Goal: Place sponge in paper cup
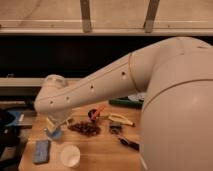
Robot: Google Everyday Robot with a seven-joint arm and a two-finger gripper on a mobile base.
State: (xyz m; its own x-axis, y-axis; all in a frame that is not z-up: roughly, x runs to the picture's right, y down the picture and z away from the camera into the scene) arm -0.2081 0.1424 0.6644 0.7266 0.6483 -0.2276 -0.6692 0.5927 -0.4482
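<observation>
- Your pincer point(52, 126) hangs at the left end of the wooden table point(100, 156), jaws spread wide and gripping nothing, fingertips pointing down.
- Directly beneath it stands a small light-blue cup point(55, 134). The fingers cover its mouth, so you cannot tell what it holds.
- Your arm point(100, 85) sweeps in from the right across the table's far half and hides whatever stands behind it.
- The sponge point(41, 151) lies flat near the table's front left corner, just in front of the pincer and slightly to its left, apart from the fingers.
- The paper cup point(70, 156) stands upright just right of the sponge, mouth up, white inside showing. The two do not touch.
- A dark red cluster of fruit point(84, 128) lies to the right of the pincer, near the light-blue cup.
- Farther right lie a banana point(121, 120) and, nearer the front edge, a black tool point(129, 144).
</observation>
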